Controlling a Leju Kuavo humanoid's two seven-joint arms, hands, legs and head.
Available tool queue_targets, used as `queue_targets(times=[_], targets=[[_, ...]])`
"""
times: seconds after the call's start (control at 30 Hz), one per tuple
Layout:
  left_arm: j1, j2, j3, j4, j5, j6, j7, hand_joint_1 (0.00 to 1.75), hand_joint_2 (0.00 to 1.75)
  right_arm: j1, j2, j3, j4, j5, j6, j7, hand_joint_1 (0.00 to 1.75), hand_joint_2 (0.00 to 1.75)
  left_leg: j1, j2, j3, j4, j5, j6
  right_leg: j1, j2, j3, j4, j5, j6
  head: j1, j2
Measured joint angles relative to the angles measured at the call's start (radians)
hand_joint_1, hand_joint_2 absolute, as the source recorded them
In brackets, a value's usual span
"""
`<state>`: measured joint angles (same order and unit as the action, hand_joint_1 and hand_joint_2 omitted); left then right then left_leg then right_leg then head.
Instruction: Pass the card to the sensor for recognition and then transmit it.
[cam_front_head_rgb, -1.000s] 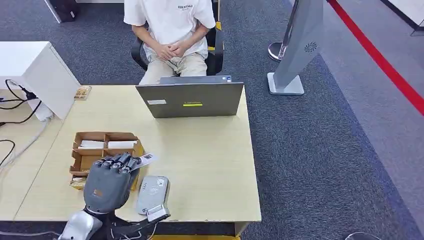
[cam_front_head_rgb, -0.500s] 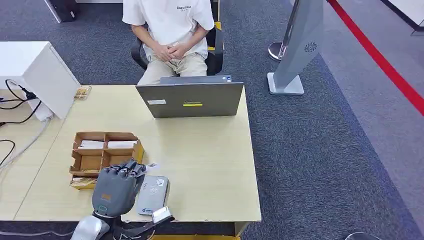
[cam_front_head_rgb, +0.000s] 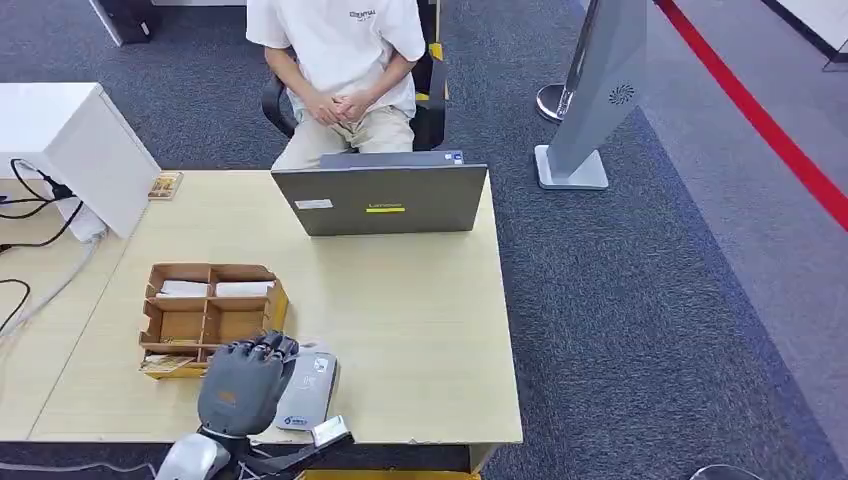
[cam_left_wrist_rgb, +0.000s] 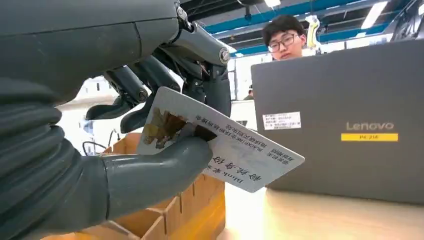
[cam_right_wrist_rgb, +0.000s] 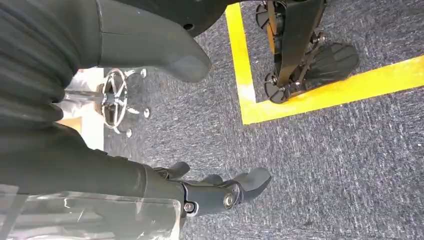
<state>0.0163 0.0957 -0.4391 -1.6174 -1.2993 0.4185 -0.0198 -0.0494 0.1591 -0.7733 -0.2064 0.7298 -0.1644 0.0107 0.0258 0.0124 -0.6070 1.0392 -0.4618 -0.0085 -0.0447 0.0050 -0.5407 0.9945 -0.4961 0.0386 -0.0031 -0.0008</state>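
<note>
My left hand hovers near the table's front edge, covering the left side of the grey card sensor. In the left wrist view this hand pinches a white printed card between its thumb and fingers, the card sticking out toward the laptop. From the head view the hand hides all but the card's tip. My right hand hangs beside my body over the carpet, fingers apart and holding nothing.
A cardboard divider box with cards in its back cells sits just left of my hand. A grey laptop stands at the table's far edge, with a seated person behind it. A white cabinet and cables lie left.
My left hand has drawn back toward the front edge and slightly right, from beside the box to over the sensor. The card tip that showed past its fingers still shows faintly.
</note>
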Motion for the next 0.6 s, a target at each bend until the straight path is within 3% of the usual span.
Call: queue_targets(times=[0.6], targets=[[0.047, -0.024, 0.000, 0.070, 0.000, -0.026, 0.042, 1.75, 1.75, 0.000, 0.000, -0.024, -0.004, 0.024, 0.002, 0.008, 0.00, 1.75, 0.000, -0.001, 0.000, 0.000, 0.000, 0.000, 0.000, -0.001, 0.000, 0.000, 0.000, 0.001, 0.000, 0.000]])
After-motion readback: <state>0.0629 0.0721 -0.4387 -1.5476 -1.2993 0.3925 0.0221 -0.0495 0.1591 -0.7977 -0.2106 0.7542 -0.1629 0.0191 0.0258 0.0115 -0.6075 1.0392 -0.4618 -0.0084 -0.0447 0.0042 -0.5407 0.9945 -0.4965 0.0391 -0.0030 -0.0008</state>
